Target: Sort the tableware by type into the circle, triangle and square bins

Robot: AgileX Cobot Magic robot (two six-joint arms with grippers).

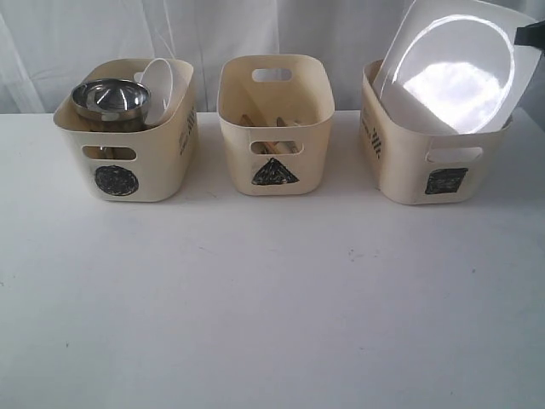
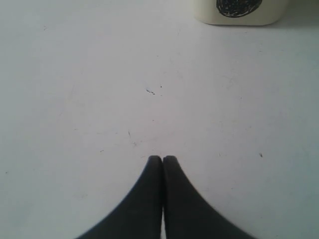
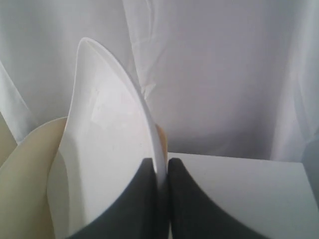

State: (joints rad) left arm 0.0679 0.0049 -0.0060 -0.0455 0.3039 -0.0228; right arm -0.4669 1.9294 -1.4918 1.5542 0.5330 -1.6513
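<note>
Within sq. bin (image 1: 400,166): plate (image 1: 447,72) edge-up, tilted

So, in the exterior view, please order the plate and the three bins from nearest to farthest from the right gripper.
1. large white plate, pinched by the right gripper.
2. square bin, below it, right.
3. triangle bin, middle.
4. circle bin, left.
</note>
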